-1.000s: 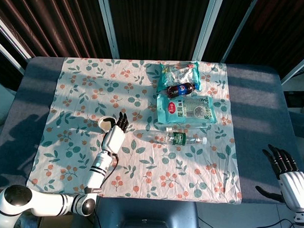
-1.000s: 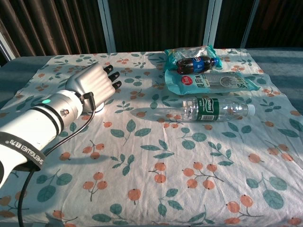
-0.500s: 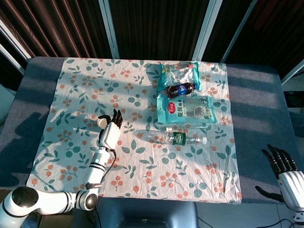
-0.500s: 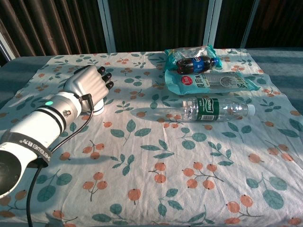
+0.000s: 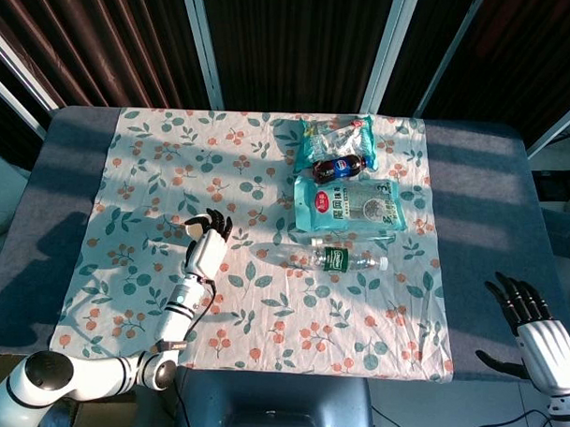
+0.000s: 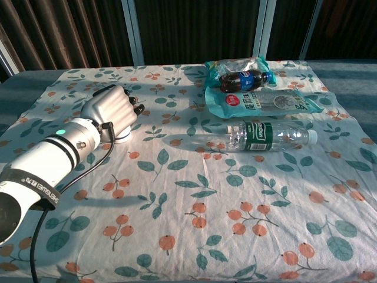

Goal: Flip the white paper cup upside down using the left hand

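The white paper cup (image 6: 122, 138) stands on the floral cloth at the left. Only its lower white part shows under my left hand (image 6: 111, 110) in the chest view. That hand wraps the cup from the near side, its dark fingertips (image 6: 137, 108) curled round the far side. In the head view the left hand (image 5: 207, 244) hides the cup only partly. My right hand (image 5: 536, 331) hangs off the table's near right corner, fingers spread, holding nothing.
A clear water bottle (image 6: 268, 135) with a green label lies on its side right of the cup. Behind it lie a teal snack bag (image 6: 262, 101), a small cola bottle (image 6: 244, 78) and a green packet (image 5: 336, 136). The floral cloth (image 6: 194, 200) covers the table.
The left hand's fingers, stretched out beside the cup a second ago, have curled in and closed around it. The right hand drifted slightly lower.
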`<control>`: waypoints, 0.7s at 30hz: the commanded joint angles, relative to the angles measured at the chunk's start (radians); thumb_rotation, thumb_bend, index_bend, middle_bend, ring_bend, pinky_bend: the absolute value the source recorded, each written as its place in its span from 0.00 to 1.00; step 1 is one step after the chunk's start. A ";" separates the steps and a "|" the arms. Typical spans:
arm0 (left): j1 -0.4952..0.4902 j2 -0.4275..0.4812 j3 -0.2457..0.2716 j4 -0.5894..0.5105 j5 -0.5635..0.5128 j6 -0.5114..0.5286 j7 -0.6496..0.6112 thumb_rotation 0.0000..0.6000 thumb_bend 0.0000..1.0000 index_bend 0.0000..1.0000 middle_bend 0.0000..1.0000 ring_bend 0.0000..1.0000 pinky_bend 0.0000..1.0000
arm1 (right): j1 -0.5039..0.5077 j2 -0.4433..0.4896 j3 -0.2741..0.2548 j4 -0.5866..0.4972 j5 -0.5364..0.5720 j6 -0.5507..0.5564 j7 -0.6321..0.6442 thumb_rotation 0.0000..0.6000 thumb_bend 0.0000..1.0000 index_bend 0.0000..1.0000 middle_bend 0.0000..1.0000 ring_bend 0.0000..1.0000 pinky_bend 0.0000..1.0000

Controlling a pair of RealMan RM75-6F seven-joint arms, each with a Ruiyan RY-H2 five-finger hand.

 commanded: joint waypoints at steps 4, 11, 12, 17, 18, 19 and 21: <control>0.011 -0.002 0.022 0.070 0.092 -0.035 -0.114 1.00 0.42 0.08 0.28 0.33 0.59 | 0.002 0.002 -0.003 -0.002 -0.001 -0.007 -0.004 1.00 0.06 0.00 0.00 0.00 0.18; 0.020 0.048 -0.019 0.013 0.112 -0.043 -0.183 1.00 0.42 0.08 0.28 0.33 0.59 | 0.005 0.004 -0.006 -0.005 -0.001 -0.014 -0.009 1.00 0.06 0.00 0.00 0.00 0.18; 0.021 0.060 -0.029 -0.006 0.109 -0.045 -0.196 1.00 0.42 0.08 0.28 0.33 0.59 | 0.006 0.004 -0.006 -0.006 -0.001 -0.015 -0.010 1.00 0.06 0.00 0.00 0.00 0.18; 0.033 0.150 -0.099 -0.156 0.043 -0.081 -0.283 1.00 0.42 0.08 0.28 0.33 0.59 | 0.008 0.005 -0.006 -0.010 0.003 -0.021 -0.015 1.00 0.06 0.00 0.00 0.00 0.18; 0.037 0.169 -0.116 -0.190 0.014 -0.096 -0.304 1.00 0.42 0.08 0.28 0.33 0.59 | 0.008 0.005 -0.006 -0.010 0.003 -0.022 -0.015 1.00 0.06 0.00 0.00 0.00 0.18; 0.042 0.188 -0.134 -0.226 -0.023 -0.112 -0.323 1.00 0.42 0.08 0.28 0.33 0.59 | 0.008 0.005 -0.006 -0.011 0.004 -0.023 -0.016 1.00 0.06 0.00 0.00 0.00 0.18; 0.045 0.227 -0.163 -0.290 -0.097 -0.145 -0.351 1.00 0.42 0.08 0.28 0.33 0.59 | 0.009 0.005 -0.006 -0.012 0.005 -0.024 -0.017 1.00 0.06 0.00 0.00 0.00 0.18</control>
